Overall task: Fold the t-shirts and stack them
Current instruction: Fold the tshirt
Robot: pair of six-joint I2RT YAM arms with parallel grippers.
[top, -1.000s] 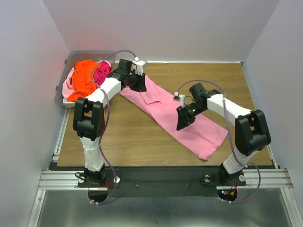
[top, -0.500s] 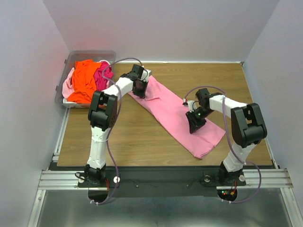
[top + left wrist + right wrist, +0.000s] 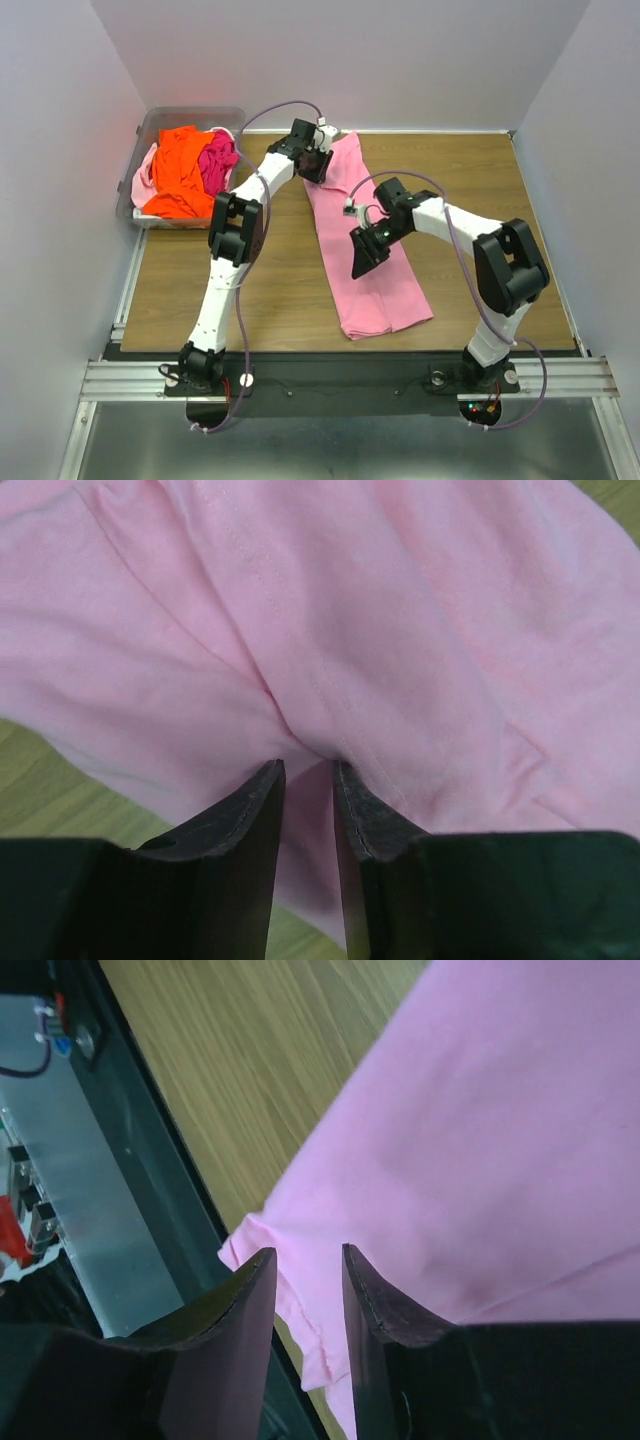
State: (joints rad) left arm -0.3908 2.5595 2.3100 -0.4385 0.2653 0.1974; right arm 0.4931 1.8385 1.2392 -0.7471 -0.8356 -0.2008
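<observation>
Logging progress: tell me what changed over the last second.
The left gripper and right gripper swung the light pink shirt from diagonal to nearly straight, far to near. The piled shirts in the bin stayed put.

Looking steeply down from high above the light pink t-shirt (image 3: pixel 372 280), off its near end, far enough back to fit all of it. From the left wrist, jammed right up against its far end; from the right wrist, close over its left edge, facing the near corner. Same shirt in all three.
</observation>
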